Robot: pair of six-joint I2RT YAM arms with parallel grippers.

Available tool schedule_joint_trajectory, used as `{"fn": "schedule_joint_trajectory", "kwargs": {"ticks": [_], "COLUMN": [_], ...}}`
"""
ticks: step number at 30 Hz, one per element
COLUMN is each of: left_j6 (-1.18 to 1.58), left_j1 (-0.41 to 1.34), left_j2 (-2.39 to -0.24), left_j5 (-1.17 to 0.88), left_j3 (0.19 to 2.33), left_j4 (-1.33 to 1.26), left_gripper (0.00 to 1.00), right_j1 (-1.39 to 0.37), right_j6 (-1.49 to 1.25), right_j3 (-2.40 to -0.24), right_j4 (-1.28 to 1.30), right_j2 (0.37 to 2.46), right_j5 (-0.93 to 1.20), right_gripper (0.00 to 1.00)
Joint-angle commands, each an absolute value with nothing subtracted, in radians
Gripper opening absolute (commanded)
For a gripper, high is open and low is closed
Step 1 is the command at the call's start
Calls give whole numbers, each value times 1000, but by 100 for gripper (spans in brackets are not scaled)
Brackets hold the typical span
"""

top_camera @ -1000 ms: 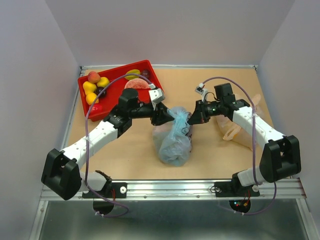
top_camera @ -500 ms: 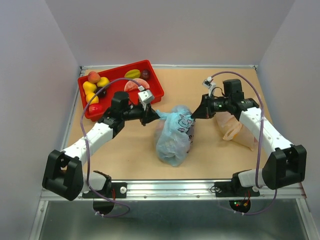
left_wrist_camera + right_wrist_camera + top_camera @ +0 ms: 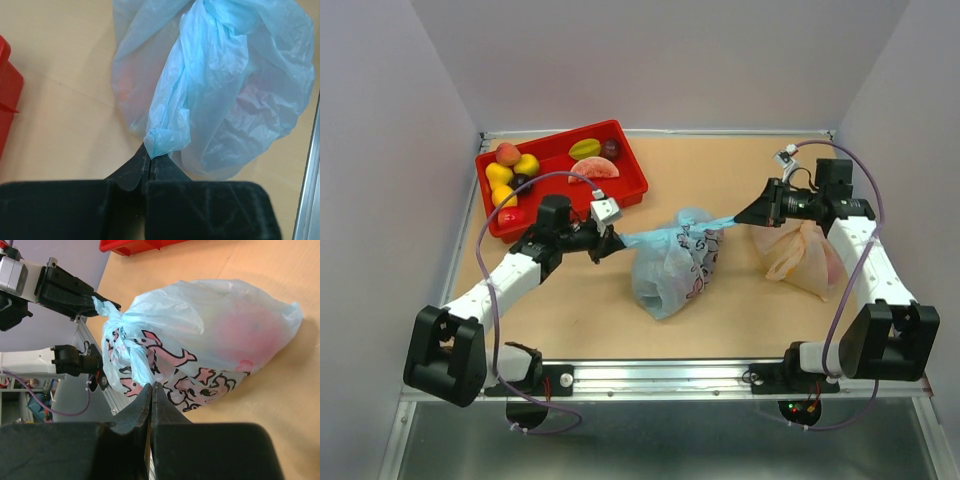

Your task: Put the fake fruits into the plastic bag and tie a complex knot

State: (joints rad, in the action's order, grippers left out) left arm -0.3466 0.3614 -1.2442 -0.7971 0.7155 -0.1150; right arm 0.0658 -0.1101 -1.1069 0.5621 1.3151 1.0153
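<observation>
Now | left hand (image 3: 614, 242), right hand (image 3: 741, 217): 2 pinching | plastic bag (image 3: 665, 275): 1

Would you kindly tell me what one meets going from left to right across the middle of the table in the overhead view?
left gripper → plastic bag → right gripper → pale orange bag

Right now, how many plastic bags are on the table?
2. The light-blue printed bag lies mid-table, its handles pulled taut to either side; the pale orange bag lies further right. None seems hidden.
</observation>
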Motion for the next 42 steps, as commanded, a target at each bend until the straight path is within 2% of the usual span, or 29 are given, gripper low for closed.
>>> {"fn": "schedule_joint_trajectory", "kwargs": {"ticks": [1,6,12,17,19,20,21,22,24,25,26,27,29,35,42], "left_j6": [-445,-553,-600,-580,-548,-531,-494,-482,-436,-420,-401,-382,-359,-299,-163], "left_j1": [284,197,181,183,189,193,215,222,245,252,256,258,259,259,256], "left_j2": [-1203,-1174,-1146,-1144,-1134,-1132,-1128,-1120,-1111,-1106,-1101,-1097,-1082,-1037,-1025], "left_j5": [-675,-684,-704,-840,-888,-905,-922,-930,-948,-946,-934,-930,-905,-822,-586], "left_j3": [706,733,738,778,793,798,808,813,827,833,834,834,833,813,775], "left_j4": [53,167,203,193,170,157,146,128,103,98,92,84,74,43,-55], "left_gripper": [0,0,0,0,8,13,21,35,48,59,66,74,99,99,99], "right_j1": [170,232,233,196,151,131,112,89,72,72,72,72,72,67,3], "right_j6": [-106,-74,-11,38,28,20,9,2,-55,-87,-98,-113,-133,-222,-439], "right_j3": [-1127,-1114,-1037,-994,-1006,-1014,-1023,-1040,-1052,-1054,-1054,-1048,-1025,-944,-916], "right_j4": [518,526,531,548,551,551,548,548,545,545,546,546,546,473,232], "right_j2": [1289,1307,1309,1298,1298,1299,1299,1299,1299,1301,1301,1293,1282,1287,1301], "right_j5": [986,936,877,960,966,966,963,962,937,937,939,933,930,920,951], "right_gripper": [0,0,0,0,3,10,35,50,78,82,84,97,100,100,100]}}
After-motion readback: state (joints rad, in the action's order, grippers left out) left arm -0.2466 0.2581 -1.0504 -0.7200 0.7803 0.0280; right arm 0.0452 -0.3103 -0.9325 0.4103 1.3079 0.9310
